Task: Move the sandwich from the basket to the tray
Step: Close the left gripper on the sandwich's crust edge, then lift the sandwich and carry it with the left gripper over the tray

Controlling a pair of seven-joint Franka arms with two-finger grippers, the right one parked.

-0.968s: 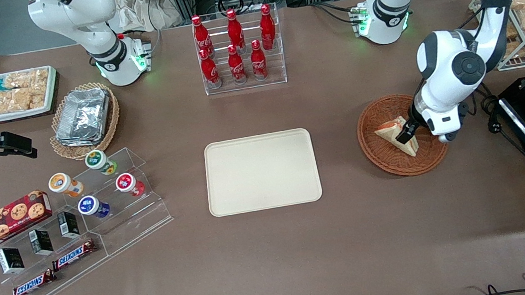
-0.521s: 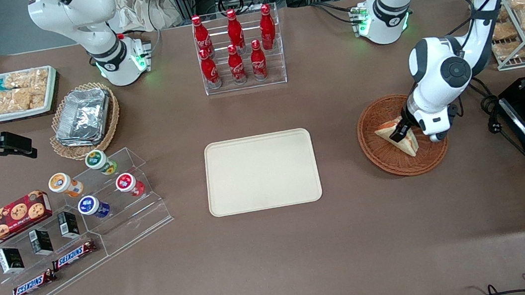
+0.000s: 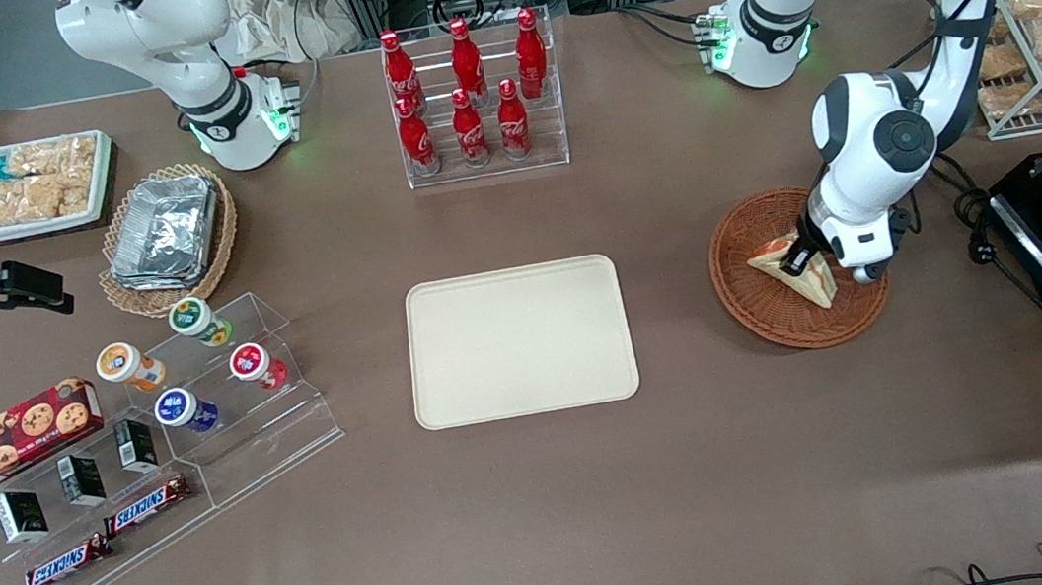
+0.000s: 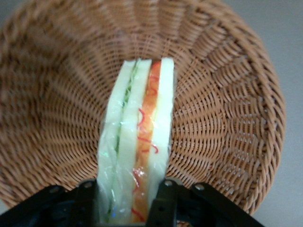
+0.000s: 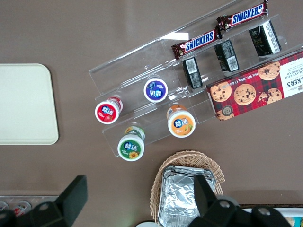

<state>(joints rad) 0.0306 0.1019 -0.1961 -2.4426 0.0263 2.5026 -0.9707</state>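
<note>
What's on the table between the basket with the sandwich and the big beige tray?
Nothing: the front view shows only bare brown table between the basket and tray. The gripper grips the sandwich in the basket.

"SNICKERS" on two chocolate bars (image 5: pixel 241 15), "WALKER'S" on the red tartan cookie box (image 3: pixel 8 442), Coca-Cola script on red bottles (image 3: pixel 469 130)

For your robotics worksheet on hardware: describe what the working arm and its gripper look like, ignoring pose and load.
The working arm has glossy white rounded shells with black joint bands and a dark round cap. Black cables trail along it, and its base glows green. The gripper over the basket is white-bodied with two black fingers.
</note>
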